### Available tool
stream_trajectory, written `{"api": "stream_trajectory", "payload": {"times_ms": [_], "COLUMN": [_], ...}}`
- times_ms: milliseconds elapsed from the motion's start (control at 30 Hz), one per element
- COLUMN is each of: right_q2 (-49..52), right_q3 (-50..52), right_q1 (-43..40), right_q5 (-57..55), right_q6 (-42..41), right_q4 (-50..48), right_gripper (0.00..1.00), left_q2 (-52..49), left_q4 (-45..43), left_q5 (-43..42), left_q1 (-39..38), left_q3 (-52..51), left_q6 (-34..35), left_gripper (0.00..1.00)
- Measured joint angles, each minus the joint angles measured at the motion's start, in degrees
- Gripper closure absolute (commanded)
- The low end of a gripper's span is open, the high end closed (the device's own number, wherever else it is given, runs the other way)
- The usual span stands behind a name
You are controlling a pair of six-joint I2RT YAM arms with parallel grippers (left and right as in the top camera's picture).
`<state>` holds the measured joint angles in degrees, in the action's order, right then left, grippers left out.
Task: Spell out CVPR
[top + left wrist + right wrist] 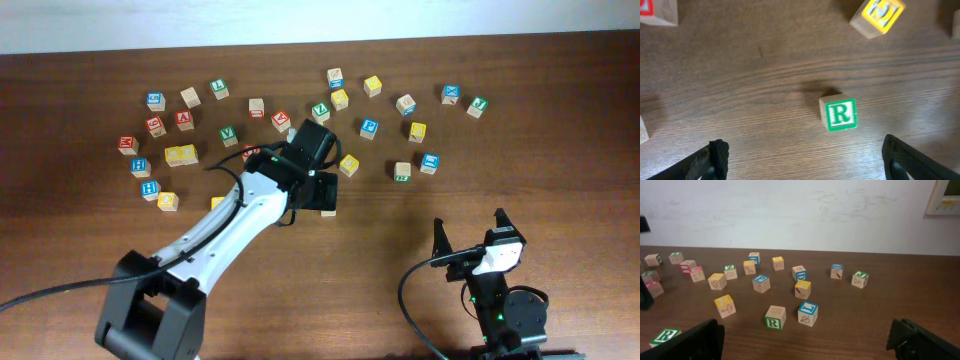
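A wooden block with a green R [841, 115] lies on the table just ahead of my left gripper [805, 146]. That gripper is open, with only bare wood between its fingers [716, 154]. From overhead the left gripper [320, 192] hovers mid-table and hides most of this block [328, 211]. A second green R block [774, 317] stands further right, beside a blue L block [808, 313]. My right gripper [805, 332] is open and empty, parked above the table at the front right [470, 232]. Most other letters are too small to read.
Several letter blocks lie scattered in an arc across the far half of the table [560, 150], from a red one [127, 144] on the left to a green one [477, 106] on the right. A yellow block [879, 15] sits beyond the R.
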<state>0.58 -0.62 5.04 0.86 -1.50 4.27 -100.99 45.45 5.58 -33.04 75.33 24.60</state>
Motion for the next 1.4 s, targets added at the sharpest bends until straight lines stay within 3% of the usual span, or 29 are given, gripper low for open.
{"api": "stream_trajectory", "payload": {"times_ms": [133, 300, 467, 567, 600, 633, 700, 867, 967, 1000, 1100, 1400], "right_q2": [0.00, 0.00, 0.00, 0.00, 0.00, 0.00, 0.00, 0.00, 0.00, 0.00, 0.00, 0.00], "right_q3": [0.00, 0.00, 0.00, 0.00, 0.00, 0.00, 0.00, 0.00, 0.00, 0.00, 0.00, 0.00], "right_q1": [0.00, 0.02, 0.02, 0.02, 0.00, 0.02, 0.02, 0.02, 0.00, 0.02, 0.02, 0.00], "right_q5": [0.00, 0.00, 0.00, 0.00, 0.00, 0.00, 0.00, 0.00, 0.00, 0.00, 0.00, 0.00], "right_q6": [0.00, 0.00, 0.00, 0.00, 0.02, -0.07, 0.00, 0.00, -0.04, 0.00, -0.04, -0.02], "right_q4": [0.00, 0.00, 0.02, 0.02, 0.02, 0.00, 0.00, 0.02, 0.02, 0.02, 0.02, 0.02], "right_gripper": [0.02, 0.02, 0.02, 0.02, 0.02, 0.02, 0.02, 0.02, 0.02, 0.02, 0.02, 0.02], "left_q2": [-0.33, -0.37, -0.59, -6.03, -7.06, -7.82, -8.11, -8.31, -11.63, -11.74, -11.74, -11.74], "left_q4": [5.25, 8.70, 9.53, 9.38, 9.14, 8.04, 7.43, 3.85, 2.75, 2.71, 2.75, 3.74], "left_q5": [7.32, 4.28, 6.03, 6.21, 5.18, 1.33, -3.80, -6.88, -6.93, -6.88, -6.67, -6.67], "left_q1": [6.03, 22.73, 23.43, 24.50, 25.35, 27.36, 31.87, 32.26, 32.24, 31.87, 29.59, 28.92], "left_q3": [0.00, 0.00, 0.00, 0.00, 0.00, 0.00, 0.00, -0.98, -2.75, -2.75, -2.75, -2.75], "left_q6": [0.15, -1.64, -2.49, -2.95, -3.45, -6.34, -10.71, -14.60, -14.82, -14.97, -15.17, -15.19], "left_gripper": [0.07, 0.11, 0.12, 0.16, 0.16, 0.23, 0.25, 0.31, 0.43, 0.51, 0.60, 0.74]}}
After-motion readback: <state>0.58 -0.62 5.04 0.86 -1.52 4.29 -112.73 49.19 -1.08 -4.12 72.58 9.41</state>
